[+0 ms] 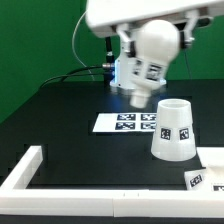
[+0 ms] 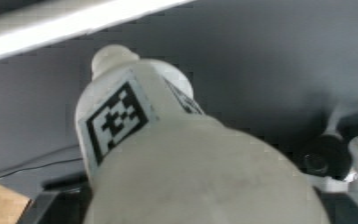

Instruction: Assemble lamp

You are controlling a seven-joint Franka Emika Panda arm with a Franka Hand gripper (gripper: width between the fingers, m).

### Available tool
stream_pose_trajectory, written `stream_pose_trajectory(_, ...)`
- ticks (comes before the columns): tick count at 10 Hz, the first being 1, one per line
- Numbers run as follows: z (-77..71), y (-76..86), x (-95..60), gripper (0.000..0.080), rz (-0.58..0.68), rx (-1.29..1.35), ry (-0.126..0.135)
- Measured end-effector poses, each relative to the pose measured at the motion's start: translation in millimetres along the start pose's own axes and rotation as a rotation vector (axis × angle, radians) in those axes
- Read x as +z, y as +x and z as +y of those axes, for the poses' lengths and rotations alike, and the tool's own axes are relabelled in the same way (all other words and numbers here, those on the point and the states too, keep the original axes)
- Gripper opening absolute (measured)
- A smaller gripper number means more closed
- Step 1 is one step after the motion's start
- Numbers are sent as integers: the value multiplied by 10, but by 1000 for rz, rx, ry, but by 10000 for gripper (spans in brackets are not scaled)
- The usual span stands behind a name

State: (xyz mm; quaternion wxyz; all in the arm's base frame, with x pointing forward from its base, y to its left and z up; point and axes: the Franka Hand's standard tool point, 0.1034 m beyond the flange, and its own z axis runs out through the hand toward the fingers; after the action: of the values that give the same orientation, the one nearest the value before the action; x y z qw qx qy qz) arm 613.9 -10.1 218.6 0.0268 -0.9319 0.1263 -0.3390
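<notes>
Three lamp parts show, none joined yet. The bulb [image 1: 152, 45] hangs in the air over the far middle of the counter [image 1: 60, 110], tagged neck pointing down. It is carried by the pincer [image 1: 150, 30], which I judge clamped on its rounded end, though the fingers are hidden. The shade [image 1: 172, 130] stands apart on the counter, wide mouth down, toward the exterior view's right. A corner of the base [image 1: 205, 175] shows near it at the frame's edge. Seating the bulb and fitting the shade are both left to do. All are matte white plastic: smooth globe, tapered cup, blocky foot. Beyond lies the marker board [image 1: 125, 122], and in the near foreground a long white rail [image 1: 30, 165].
</notes>
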Motion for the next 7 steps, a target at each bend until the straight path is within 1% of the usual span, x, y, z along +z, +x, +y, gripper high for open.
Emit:
stream_pose_trajectory(1,25,-21,18,574,3,-11,16)
stream_pose_trajectory(2,-182,-94,22,574,-16,5,55)
stream_pose_trajectory(3,-438,-150,-17,574,-76,28,85)
stream_pose_trajectory(4,-415,-99,-42,574,-55,1,83)
stream_pose_trajectory(5,-388,-126,-16,574,-62,4,80)
stream_pose_trajectory(6,-403,-129,-18,574,-63,2,81)
stream_pose_trajectory(7,-378,-128,-14,574,-65,-7,79)
